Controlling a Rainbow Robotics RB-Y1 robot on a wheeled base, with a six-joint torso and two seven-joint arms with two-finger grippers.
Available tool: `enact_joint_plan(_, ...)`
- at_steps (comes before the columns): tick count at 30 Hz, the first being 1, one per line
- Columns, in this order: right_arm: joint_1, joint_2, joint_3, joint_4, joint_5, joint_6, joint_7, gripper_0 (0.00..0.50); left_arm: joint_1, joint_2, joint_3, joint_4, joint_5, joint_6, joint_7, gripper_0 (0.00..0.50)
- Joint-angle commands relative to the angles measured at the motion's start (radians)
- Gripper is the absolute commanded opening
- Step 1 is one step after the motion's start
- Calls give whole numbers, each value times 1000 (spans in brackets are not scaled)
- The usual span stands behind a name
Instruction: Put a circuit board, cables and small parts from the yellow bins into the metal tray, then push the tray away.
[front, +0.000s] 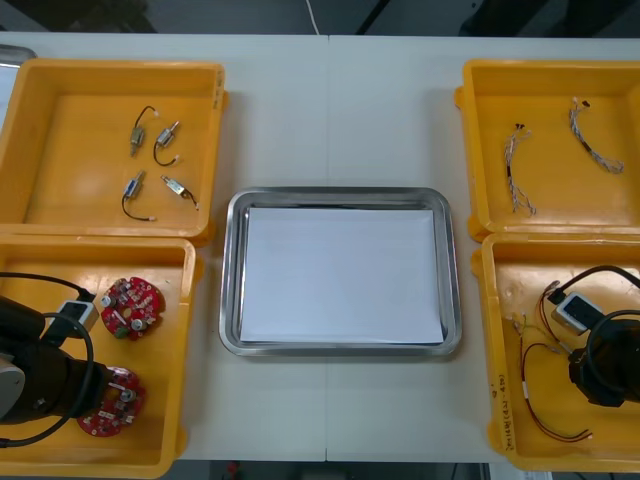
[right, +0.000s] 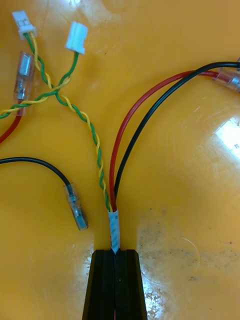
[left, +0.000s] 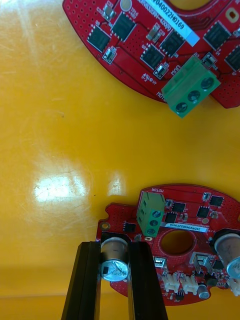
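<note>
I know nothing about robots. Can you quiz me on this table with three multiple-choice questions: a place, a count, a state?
1. Where are the small metal parts? A) far-left yellow bin B) metal tray C) table
2. How many red circuit boards lie in the near-left bin? A) one B) two C) four
3. The right gripper, in the near-right bin, is: A) open B) shut on the cable bundle C) holding a board
Answers: 1 A, four lie there. 2 B, the left gripper grips one. 3 B, its fingers clamp the taped end.
</note>
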Motion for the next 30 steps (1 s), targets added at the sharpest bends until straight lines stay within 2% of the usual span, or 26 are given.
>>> enact_joint_plan(1,-19,-30,-77,-27,1,65,13,0,31,29,-11,-6,-13,-15,-67,1)
enact_joint_plan(7,-22,-30,-169,-104,-21,209,17,0,28,29,15,-9,-2,-9,-71,1)
enact_joint_plan(13,-22,-30,-289,-147,-137,329,17,0,21,29,69,-23,26,19,-81,0)
enact_joint_plan(16,-22,-30,-358,-158,-205,390,17,0,1,29,112,-47,52,86,-85,0)
enact_joint_plan(17,-22,-30,-358,-158,-205,390,17,0,1,29,112,-47,52,86,-85,0)
enact_joint_plan(18,-22,-28,-398,-161,-244,423,13,0,-12,29,136,-69,72,132,-87,0)
enact_joint_plan(22,-22,-24,-479,-172,-307,486,16,0,-30,30,198,-124,125,218,-85,0)
enact_joint_plan(23,-22,-24,-479,-172,-307,486,16,0,-30,30,198,-124,125,218,-85,0)
enact_joint_plan(26,-26,-24,-543,-196,-338,558,11,0,-53,39,256,-175,185,289,-84,0)
enact_joint_plan(30,-54,-24,-580,-228,-340,640,10,0,-97,53,294,-217,247,359,-81,1)
